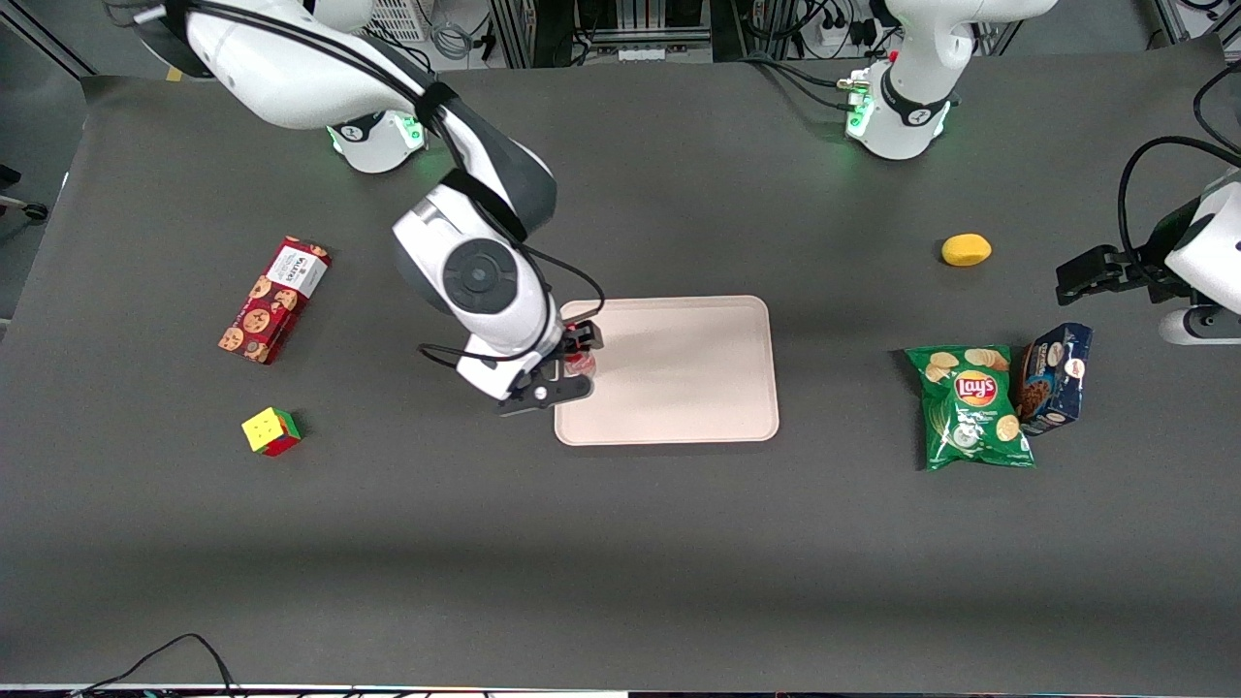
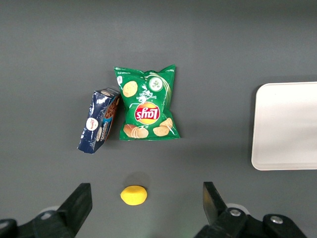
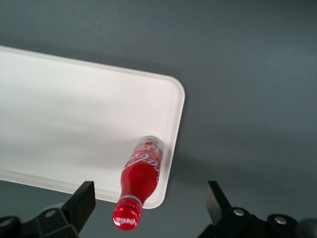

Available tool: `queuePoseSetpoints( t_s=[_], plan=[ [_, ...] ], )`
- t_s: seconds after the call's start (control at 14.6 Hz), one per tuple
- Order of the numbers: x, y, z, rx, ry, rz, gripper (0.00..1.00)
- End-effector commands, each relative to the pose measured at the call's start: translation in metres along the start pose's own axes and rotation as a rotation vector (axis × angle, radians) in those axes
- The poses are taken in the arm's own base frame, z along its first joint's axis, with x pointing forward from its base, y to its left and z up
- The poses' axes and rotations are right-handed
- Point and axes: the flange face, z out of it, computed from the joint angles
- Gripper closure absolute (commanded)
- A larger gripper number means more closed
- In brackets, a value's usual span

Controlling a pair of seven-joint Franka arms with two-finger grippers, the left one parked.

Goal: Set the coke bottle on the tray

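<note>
Gripper above tray's working-arm end, fingers spread, holding nothing. Bottle stands upright on tray near its edge, cap nearest wrist, long axis running from gripper toward tray.

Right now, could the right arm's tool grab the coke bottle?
Probably yes: the tool hangs open directly above the coke bottle, one finger on either side of it. The bottle stands at the tray's rim, with nothing else close by.
</note>
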Motion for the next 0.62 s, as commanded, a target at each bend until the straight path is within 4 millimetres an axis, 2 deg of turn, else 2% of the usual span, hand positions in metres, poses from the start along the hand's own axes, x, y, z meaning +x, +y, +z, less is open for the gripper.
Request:
queuePoseSetpoints(
  t_s=[0.0, 0.07, 0.21, 0.41, 0.48, 0.55],
  plan=[
    [-0.029, 0.022, -0.098, -0.063, 0.08, 0.011, 0.0],
    [-0.035, 0.036, -0.123, -0.076, 0.095, 0.015, 0.0],
    [-0.047, 0.072, -0.162, -0.112, 0.088, -0.014, 0.0],
    [-0.079, 0.12, -0.231, -0.082, 0.108, 0.024, 0.0],
    [-0.089, 0.134, -0.247, -0.06, 0.115, 0.058, 0.0],
    [-0.096, 0.149, -0.255, -0.044, 0.119, 0.094, 0.0]
  ],
)
